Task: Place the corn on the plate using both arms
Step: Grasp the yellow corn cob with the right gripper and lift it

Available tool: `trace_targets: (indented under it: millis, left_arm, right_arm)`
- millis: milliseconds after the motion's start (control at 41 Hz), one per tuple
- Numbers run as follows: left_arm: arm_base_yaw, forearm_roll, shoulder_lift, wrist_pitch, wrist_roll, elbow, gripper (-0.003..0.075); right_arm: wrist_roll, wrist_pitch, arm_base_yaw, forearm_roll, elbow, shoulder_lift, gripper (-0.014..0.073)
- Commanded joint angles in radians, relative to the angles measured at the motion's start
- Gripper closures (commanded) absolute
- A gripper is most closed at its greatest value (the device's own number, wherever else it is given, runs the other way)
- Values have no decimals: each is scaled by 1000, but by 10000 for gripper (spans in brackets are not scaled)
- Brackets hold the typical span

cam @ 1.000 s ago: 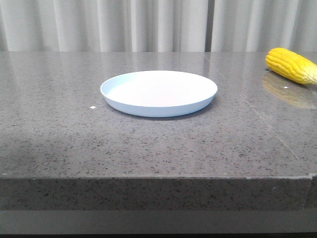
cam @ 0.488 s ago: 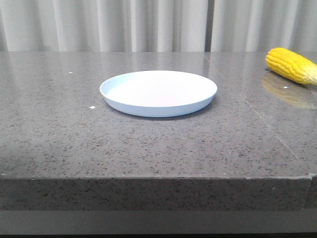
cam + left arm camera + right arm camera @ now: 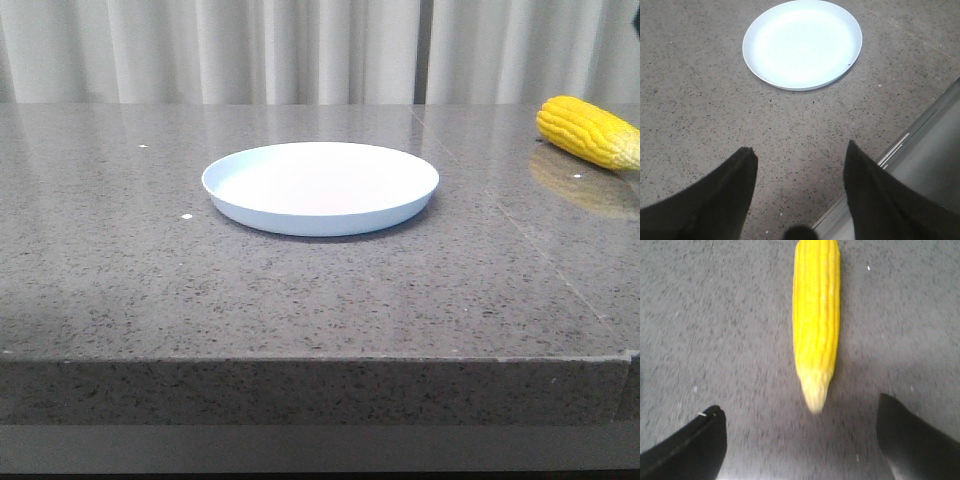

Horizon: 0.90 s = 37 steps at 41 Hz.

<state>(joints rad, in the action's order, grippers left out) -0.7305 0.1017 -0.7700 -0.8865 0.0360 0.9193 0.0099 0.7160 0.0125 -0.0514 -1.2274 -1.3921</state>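
Right end effector (image 3: 800,440) open, fingers spread above the surface (image 3: 300,300), corn (image 3: 816,320) lying at its 12 o'clock, pale tip toward it. Left end effector (image 3: 800,190) open too. Plate (image 3: 320,187) holds nothing; corn (image 3: 588,131) at plate's 2 o'clock, well apart.

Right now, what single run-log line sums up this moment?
corn cob: on table, far right, off plate | plate: empty | right gripper: open, tapered tip toward it | left gripper: open, facing plate

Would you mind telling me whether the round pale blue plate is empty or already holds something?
Empty: the round pale blue plate shows a bare surface, and the yellow corn cob lies apart on the grey table.
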Motion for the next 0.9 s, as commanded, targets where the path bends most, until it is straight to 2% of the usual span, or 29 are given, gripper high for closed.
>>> trace_targets:
  millis: [0, 341, 732, 780, 878]
  left_arm:
    - [-8, 5, 0, 68, -12, 27, 331]
    - [-8, 5, 0, 68, -12, 27, 331]
    - [-8, 5, 0, 68, -12, 27, 331]
    - [-8, 5, 0, 68, -12, 27, 331]
    - [-8, 5, 0, 68, -12, 27, 331]
  right_arm:
    - [-10, -44, 7, 7, -116, -61, -38]
    - [-38, 2, 7, 18, -370, -357, -33]
    - [-38, 0, 7, 20, -454, -513, -25]
    - [-38, 1, 7, 23, -454, -519, 15]
    - [-38, 6, 7, 23, -454, -521, 190]
